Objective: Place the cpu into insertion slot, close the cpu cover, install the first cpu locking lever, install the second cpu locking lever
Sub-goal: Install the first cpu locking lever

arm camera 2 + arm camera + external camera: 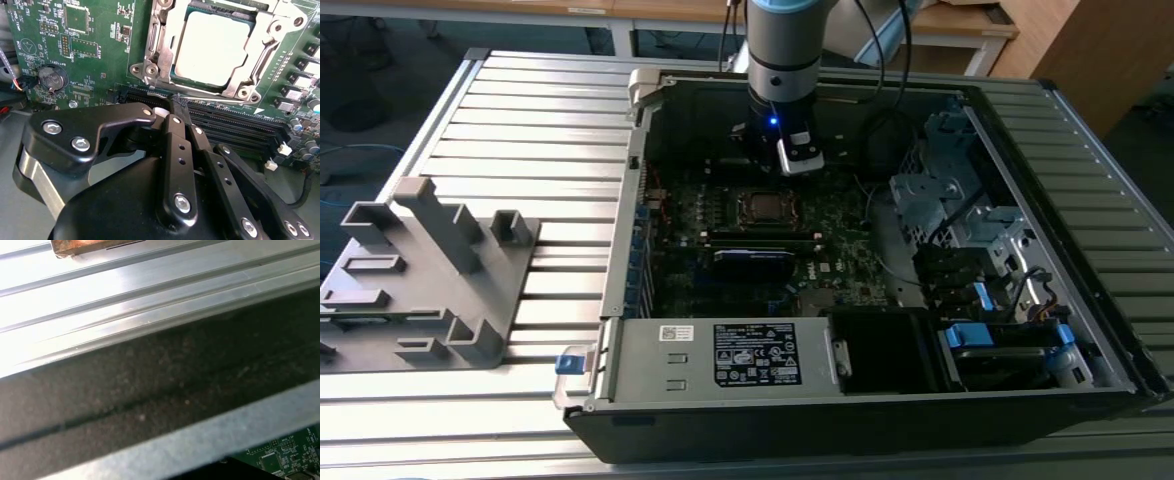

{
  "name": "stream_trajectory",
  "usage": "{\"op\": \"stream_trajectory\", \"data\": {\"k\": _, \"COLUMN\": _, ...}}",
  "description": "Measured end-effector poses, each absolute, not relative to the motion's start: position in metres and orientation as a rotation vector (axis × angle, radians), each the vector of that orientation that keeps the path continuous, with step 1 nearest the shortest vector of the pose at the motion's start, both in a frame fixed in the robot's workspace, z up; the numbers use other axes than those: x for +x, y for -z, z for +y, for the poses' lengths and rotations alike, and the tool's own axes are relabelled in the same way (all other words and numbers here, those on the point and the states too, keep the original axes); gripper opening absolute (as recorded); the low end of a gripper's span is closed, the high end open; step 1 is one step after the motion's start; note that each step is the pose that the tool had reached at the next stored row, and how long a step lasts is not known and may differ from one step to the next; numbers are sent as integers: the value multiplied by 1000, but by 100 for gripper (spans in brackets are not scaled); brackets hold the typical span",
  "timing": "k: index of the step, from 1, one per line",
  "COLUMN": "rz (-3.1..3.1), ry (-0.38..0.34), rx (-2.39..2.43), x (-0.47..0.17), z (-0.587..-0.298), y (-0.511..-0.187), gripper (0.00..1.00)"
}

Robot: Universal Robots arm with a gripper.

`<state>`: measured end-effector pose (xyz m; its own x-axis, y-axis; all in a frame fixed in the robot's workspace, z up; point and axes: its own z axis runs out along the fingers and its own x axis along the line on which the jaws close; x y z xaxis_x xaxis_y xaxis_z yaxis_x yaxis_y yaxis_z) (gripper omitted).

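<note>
Ribbed aluminium table [520, 110] spreads around your open computer case [620, 250], whose raised walls box in the motherboard [90, 45]; a grey fixture [427, 280] stands well apart toward the exterior view's left. Your arm [781, 50] drops almost straight down just inside the case wall farthest from the exterior camera, with the gripper [790, 158] low over the board and near the insertion slot [765, 205]. In the second wrist view its black fingers [175, 150] meet at the tips beside the memory slots [235, 122], pinching nothing you can see, while the cpu [212, 47] sits in the slot with the cpu cover [159, 50] lying around it.
</note>
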<state>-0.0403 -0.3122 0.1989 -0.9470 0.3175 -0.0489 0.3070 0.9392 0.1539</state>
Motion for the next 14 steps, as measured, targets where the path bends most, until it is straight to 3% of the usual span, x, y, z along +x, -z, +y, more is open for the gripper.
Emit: {"op": "stream_trajectory", "data": {"k": 14, "rz": 3021, "ry": -216, "rx": 487, "x": -40, "z": -313, "y": -197, "gripper": 10}}
